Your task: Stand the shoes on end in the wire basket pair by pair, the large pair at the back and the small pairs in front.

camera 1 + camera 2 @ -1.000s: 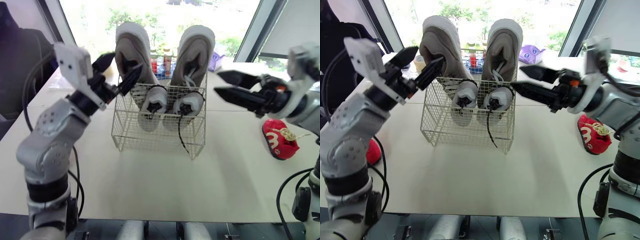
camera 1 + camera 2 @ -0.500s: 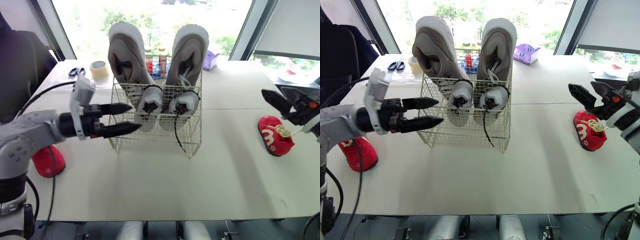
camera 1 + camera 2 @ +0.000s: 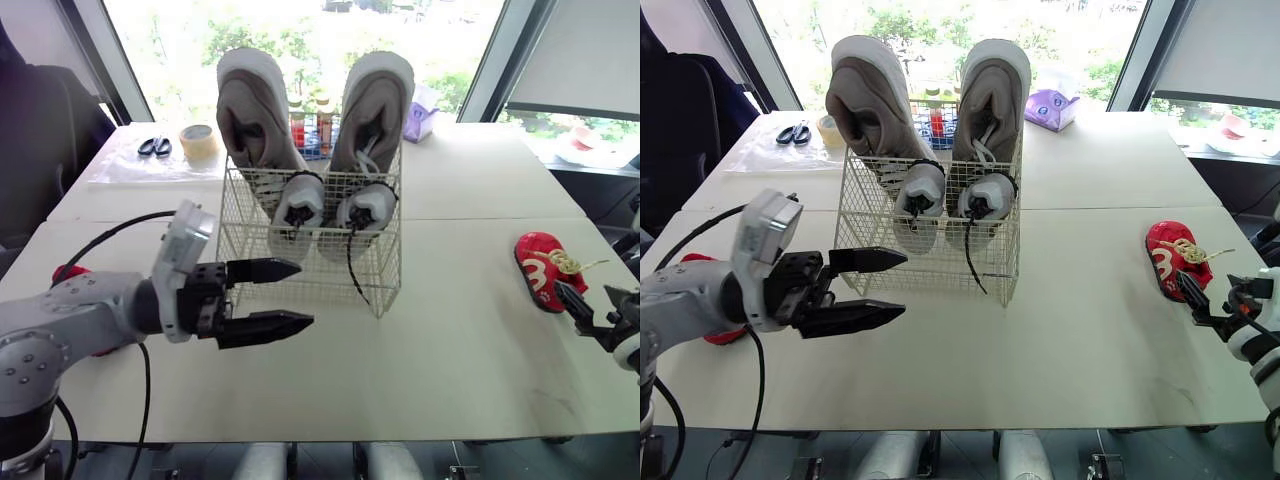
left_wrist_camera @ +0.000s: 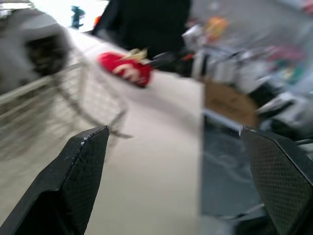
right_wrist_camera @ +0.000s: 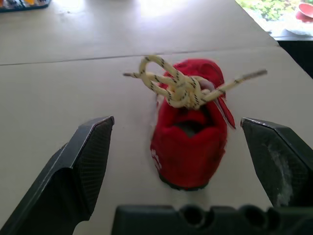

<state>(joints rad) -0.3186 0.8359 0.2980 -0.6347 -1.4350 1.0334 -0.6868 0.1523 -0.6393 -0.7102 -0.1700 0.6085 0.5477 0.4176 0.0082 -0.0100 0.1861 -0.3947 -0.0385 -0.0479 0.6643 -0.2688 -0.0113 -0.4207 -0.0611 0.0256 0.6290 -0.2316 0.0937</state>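
Facing the red shoe (image 5: 188, 142) head-on, the right gripper (image 5: 176, 119) hangs wide open just short of it; the shoe lies on the counter (image 3: 1090, 340) straight ahead, its length along the gripper's reach. The left gripper (image 3: 903, 285), also open, is by the wire basket (image 3: 930, 230), well apart.

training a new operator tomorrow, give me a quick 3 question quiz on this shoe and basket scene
1. True or false: the basket already holds two pairs of shoes standing on end.
2. Where is the red shoe that faces the right gripper? A in the basket, B on the table, C between the gripper's fingers.
3. Fill in: the left gripper has its fingers ___.
Key: 1 true; 2 B; 3 open.
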